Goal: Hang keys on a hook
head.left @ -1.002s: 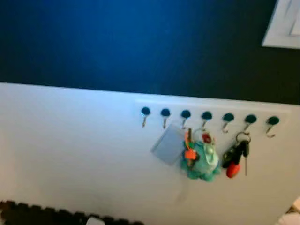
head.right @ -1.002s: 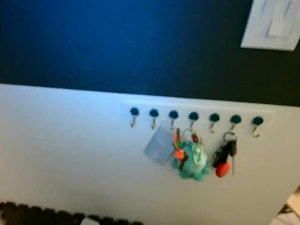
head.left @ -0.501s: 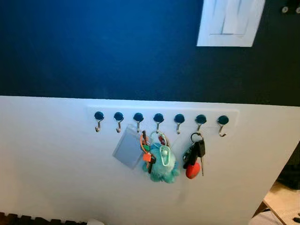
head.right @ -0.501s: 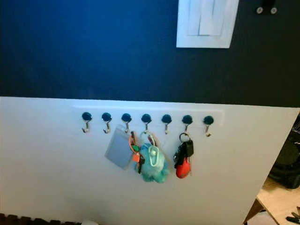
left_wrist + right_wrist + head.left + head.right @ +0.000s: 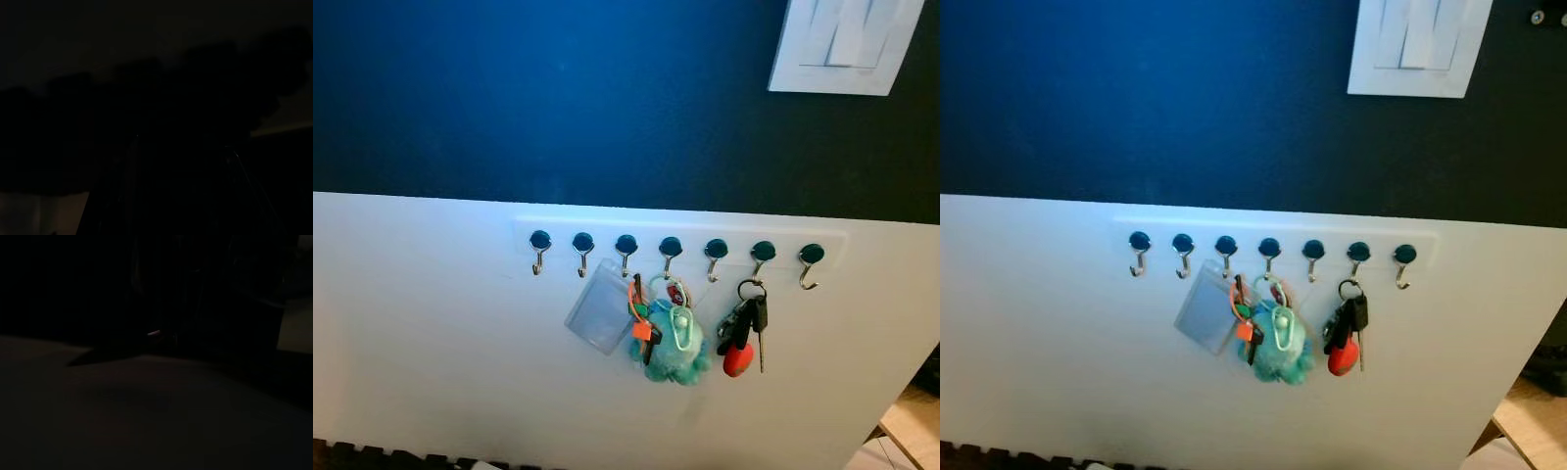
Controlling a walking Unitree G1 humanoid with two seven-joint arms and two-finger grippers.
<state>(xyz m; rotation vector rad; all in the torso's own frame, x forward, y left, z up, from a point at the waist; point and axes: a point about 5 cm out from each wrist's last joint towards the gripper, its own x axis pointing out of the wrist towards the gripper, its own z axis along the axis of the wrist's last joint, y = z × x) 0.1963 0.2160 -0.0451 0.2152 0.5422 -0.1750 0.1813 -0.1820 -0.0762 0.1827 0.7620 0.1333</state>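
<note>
**Keys on the hook rail, both hands in shadow**

Hands come first, and little can be said of them: both wrist views are almost black. The left wrist view gives only faint dark outlines that may be fingers, and whether the left hand is apart or together cannot be told. The right wrist view gives a dim pale plane and one small glint, and the state of the right hand cannot be told either.

The head views face a wall, dark blue above and white below. Just under the line where the colours meet sits a white hook rail (image 5: pixel 680 233) with seven hooks in a row, each under a round dark-teal cap.

A bunch of keys (image 5: pixel 651 318) hangs from the fourth hook from the left (image 5: pixel 670 253), with an orange tag, a pale green clip and a teal plush toy (image 5: pixel 677 354) at its foot. A clear card holder (image 5: pixel 601 319) hangs tilted just to the bunch's left, touching it, below the third hook.

A second set, black car keys (image 5: pixel 751 321) with a red fob (image 5: pixel 738 359), hangs from the sixth hook (image 5: pixel 762 257). The seventh hook (image 5: pixel 810 262), at the rail's right end, and the two hooks at the left end are bare.

A white wall plate (image 5: pixel 847 44) sits on the blue paint near the upper right corner of the wall.
</note>
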